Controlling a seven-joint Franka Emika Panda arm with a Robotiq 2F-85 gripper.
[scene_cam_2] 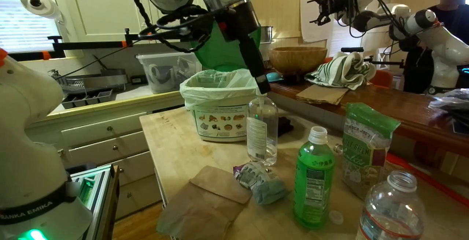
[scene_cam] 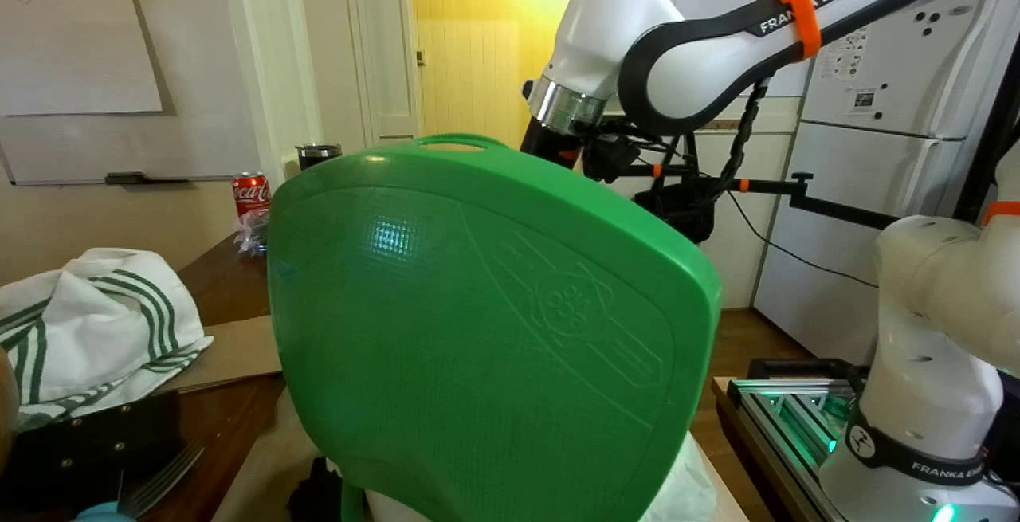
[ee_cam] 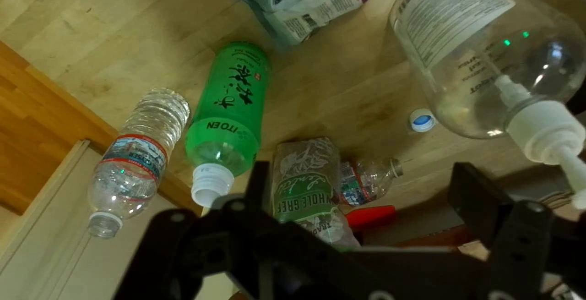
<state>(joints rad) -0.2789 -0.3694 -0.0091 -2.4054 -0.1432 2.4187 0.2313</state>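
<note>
My gripper point(ee_cam: 366, 183) is open with nothing between its fingers in the wrist view. In an exterior view the gripper point(scene_cam_2: 262, 83) points down at the top of a clear pump bottle point(scene_cam_2: 264, 133); whether it touches the pump is unclear. The pump bottle point(ee_cam: 490, 57) stands at the right in the wrist view. A lined white bin point(scene_cam_2: 223, 99) stands beside it, its green lid point(scene_cam: 494, 299) raised, hiding the fingers in the other exterior view. A green bottle point(ee_cam: 229, 103), a lentil bag point(ee_cam: 306, 190) and a lying clear bottle point(ee_cam: 368, 181) are below the gripper.
A crumpled pouch point(scene_cam_2: 260, 181), a brown paper bag point(scene_cam_2: 209, 203) and an upright clear bottle point(scene_cam_2: 390, 210) are on the wooden table point(scene_cam_2: 168, 141). A raised counter point(scene_cam_2: 395, 93) holds a striped towel point(scene_cam_2: 340, 69) and wooden bowl point(scene_cam_2: 297, 60). Another robot arm point(scene_cam_2: 399, 24) stands beyond.
</note>
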